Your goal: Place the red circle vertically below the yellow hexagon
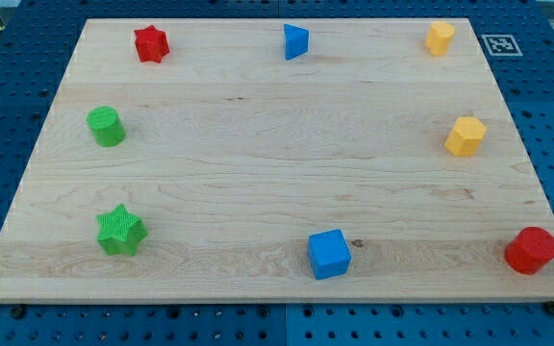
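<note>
The red circle (pixel 531 250) sits at the board's bottom right corner, close to the right edge. The yellow hexagon (pixel 465 135) stands above it and to its left, at the right side of the board at mid height. A second yellow block (pixel 440 38), of unclear shape, is near the top right corner. My tip and the rod do not show in the camera view.
A red star (pixel 150 43) is at top left, a blue triangle (pixel 295 41) at top centre. A green cylinder (pixel 106 126) and a green star (pixel 120 231) stand along the left side. A blue cube (pixel 329 254) is at bottom centre. The wooden board (pixel 258 173) lies on a blue pegboard.
</note>
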